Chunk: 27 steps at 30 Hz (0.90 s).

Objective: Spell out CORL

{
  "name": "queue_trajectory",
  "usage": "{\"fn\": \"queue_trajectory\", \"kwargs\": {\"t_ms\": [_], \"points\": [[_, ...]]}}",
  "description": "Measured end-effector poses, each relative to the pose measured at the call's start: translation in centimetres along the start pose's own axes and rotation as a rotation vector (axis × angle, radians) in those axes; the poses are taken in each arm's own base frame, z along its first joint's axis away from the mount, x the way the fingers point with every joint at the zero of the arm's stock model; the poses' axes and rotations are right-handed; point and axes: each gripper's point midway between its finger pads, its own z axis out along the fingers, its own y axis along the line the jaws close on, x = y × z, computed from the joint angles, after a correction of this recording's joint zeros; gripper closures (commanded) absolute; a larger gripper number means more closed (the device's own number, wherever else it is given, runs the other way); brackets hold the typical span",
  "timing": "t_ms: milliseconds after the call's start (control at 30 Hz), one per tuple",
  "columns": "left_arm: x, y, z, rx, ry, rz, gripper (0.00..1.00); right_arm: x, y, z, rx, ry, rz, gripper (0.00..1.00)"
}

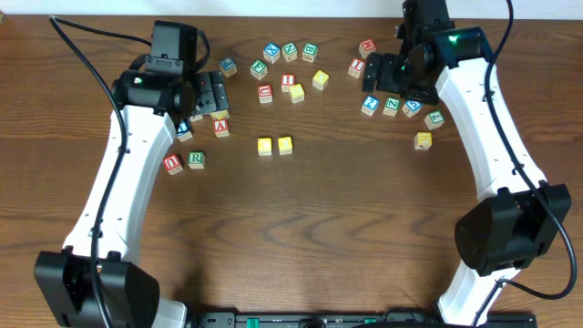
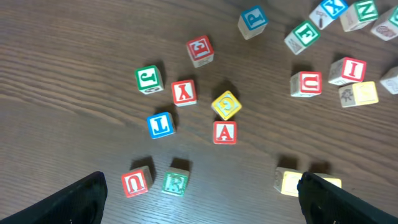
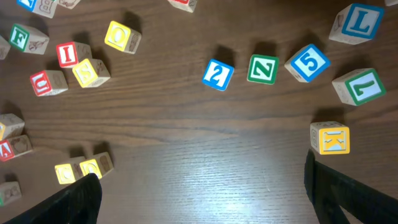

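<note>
My left end effector (image 2: 202,186) is spread wide, empty, near the green R block (image 2: 175,183). I'd straddle R squarely, clearing the red U block (image 2: 135,182) just beside it.

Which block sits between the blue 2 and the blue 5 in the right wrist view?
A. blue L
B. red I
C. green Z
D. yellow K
C: the green Z block lies in a row between the blue 2 block and the blue 5 block.
</note>
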Motion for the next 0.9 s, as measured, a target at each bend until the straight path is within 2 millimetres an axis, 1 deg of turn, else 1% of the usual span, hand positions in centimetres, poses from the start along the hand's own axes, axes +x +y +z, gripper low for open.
{"fn": "queue_trajectory", "kwargs": {"t_ms": [100,167,267,300,333,467,533,667,767,900], "points": [[0.1,0.7,0.9,-0.010,0.019,-0.013,0.04,0.1,0.1,0.0,-0.001,0.001,-0.002,0.01],[0.3,0.7,1.6,-0.003,0.040,-0.017,0.04,0.1,0.1,0.0,-0.001,0.001,-0.002,0.01],[0.8,0.2,2.3,0.021,0.070,-0.015,0.04,0.0,0.1,0.0,-0.002,-0.001,-0.003,0.01],[1.0,0.1,2.4,0.031,0.080,-0.015,0.07,0.0,0.1,0.0,-0.002,-0.002,-0.003,0.01],[1.3,0.0,2.4,0.036,0.093,-0.013,0.08,0.0,0.1,0.0,-0.002,-0.002,-0.003,0.01],[3.9,0.3,2.2,0.019,0.202,0.007,0.13,0.2,0.0,0.0,0.002,0.009,-0.002,0.01],[4.7,0.6,2.4,0.000,0.238,0.012,0.15,0.3,0.0,0.0,0.003,0.011,-0.002,0.01],[5.5,0.7,3.8,-0.021,0.279,0.004,0.22,0.2,0.0,0.0,0.002,0.009,-0.002,0.01],[6.1,0.8,4.8,-0.035,0.312,-0.017,0.24,0.2,0.1,0.0,0.001,0.005,-0.002,0.01],[6.9,0.8,5.8,-0.052,0.352,-0.035,0.24,0.2,0.1,0.0,0.001,0.005,-0.002,0.01]]}}
